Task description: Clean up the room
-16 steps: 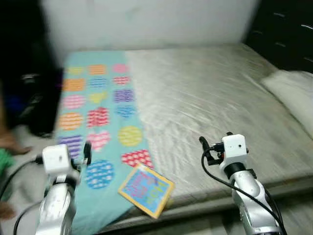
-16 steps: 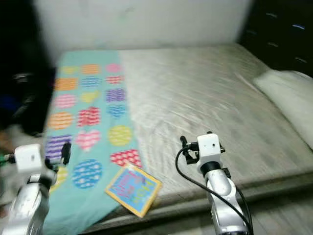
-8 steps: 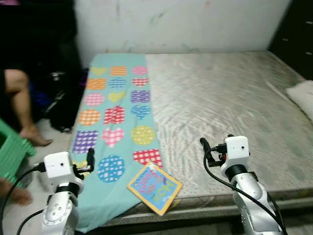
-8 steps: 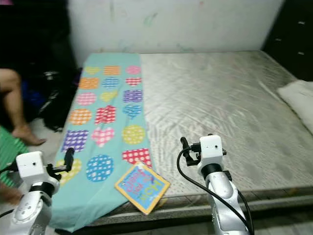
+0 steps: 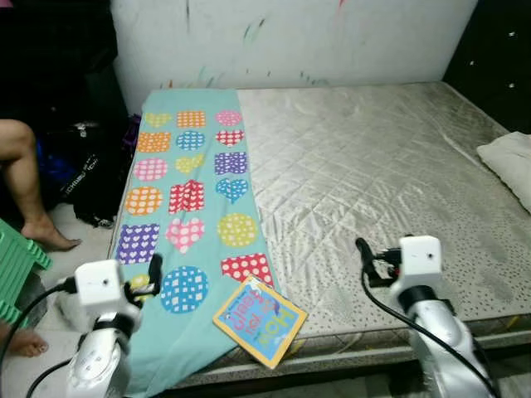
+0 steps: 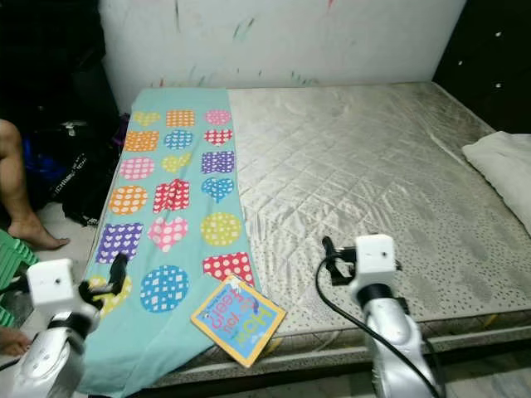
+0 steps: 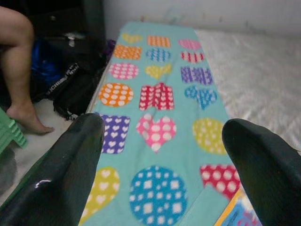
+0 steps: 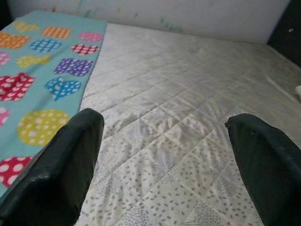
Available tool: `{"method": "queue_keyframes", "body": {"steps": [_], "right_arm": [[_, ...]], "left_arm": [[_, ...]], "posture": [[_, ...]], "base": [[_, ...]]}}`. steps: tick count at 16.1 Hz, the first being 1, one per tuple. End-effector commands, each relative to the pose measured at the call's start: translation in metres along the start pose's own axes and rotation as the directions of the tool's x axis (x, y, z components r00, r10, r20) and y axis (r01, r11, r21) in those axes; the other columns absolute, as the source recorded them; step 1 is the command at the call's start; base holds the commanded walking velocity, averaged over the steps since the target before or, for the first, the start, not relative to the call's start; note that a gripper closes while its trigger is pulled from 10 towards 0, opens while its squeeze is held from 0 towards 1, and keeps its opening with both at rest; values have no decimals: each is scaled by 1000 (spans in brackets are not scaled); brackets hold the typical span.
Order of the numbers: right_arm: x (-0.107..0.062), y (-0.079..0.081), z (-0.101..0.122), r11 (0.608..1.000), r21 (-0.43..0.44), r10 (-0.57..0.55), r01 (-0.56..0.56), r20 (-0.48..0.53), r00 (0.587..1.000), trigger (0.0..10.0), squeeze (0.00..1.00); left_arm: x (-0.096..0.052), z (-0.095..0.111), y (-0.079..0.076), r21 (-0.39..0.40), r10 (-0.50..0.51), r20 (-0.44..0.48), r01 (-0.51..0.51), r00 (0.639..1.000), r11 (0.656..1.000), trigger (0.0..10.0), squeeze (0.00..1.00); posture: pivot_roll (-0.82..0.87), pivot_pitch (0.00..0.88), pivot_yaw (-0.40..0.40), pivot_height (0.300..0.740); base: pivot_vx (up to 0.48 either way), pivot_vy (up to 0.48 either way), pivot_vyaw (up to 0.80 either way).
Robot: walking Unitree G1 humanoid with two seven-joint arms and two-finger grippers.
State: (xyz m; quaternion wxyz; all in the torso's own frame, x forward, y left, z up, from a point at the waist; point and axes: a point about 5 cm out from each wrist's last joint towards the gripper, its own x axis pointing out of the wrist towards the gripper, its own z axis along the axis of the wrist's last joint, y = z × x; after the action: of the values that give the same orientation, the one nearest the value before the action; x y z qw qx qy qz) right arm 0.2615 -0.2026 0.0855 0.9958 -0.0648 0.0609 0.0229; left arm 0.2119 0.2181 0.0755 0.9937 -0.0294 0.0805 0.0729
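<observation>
Approach step: both my grippers, left [image 5: 154, 271] and right [image 5: 362, 250], fingers spread wide, empty. Next: reach the book [image 5: 260, 320] at near bed [image 5: 373, 166] edge.

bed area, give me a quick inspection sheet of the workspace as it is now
surface: quilted mattress, bare on the robot's right side
job's things: picture book at the near edge, partly on the teal patterned blanket
clutter: white pillow at the far right edge
grippers: left pincer open over the blanket; right pincer open over the mattress; both hold nothing
cables: black cable at the right wrist
surroundings: person's leg, dark bags, green stool on the left
</observation>
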Motion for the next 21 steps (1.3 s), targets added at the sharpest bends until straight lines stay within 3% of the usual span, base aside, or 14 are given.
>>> {"method": "queue_keyframes", "body": {"steps": [1,3,4,6,11,13,21], "right_arm": [[-3,-15,3,1000,-5,-11,11,0,1000,10000,0],[-5,-30,6,999,-43,10,-10,-4,1000,10000,0],[-6,-29,7,999,-43,16,-16,-5,1000,10000,0],[-5,-22,8,999,-20,41,-41,-5,999,10000,0],[2,-7,8,999,32,33,-33,-14,999,10000,0],[1,-9,9,999,47,12,-12,-7,1000,10000,0],[5,-1,9,999,47,20,-20,-12,1000,10000,0]], "left_arm": [[-4,4,13,17,23,7,-23,1000,1000,10000,0],[-8,7,18,17,37,10,-37,999,999,10000,0],[-9,7,16,17,26,8,-26,1000,1000,10000,0],[-12,3,9,4,6,-3,-6,1000,1000,10000,0],[-2,7,0,-47,-2,13,3,1000,999,10000,0],[-1,6,-3,-52,-17,12,17,1000,998,10000,0],[-1,10,-6,-53,-25,24,26,999,998,10000,0]], "posture": [[-92,0,-29,740],[-91,0,-35,740],[-92,0,-38,740],[-97,0,-37,740],[-99,0,-33,740],[-101,0,-31,740],[-92,0,-36,740]], "base": [[0,0,0],[0,0,0],[0,0,0],[0,0,0],[0,0,-320],[0,0,-800],[0,0,0]]}}
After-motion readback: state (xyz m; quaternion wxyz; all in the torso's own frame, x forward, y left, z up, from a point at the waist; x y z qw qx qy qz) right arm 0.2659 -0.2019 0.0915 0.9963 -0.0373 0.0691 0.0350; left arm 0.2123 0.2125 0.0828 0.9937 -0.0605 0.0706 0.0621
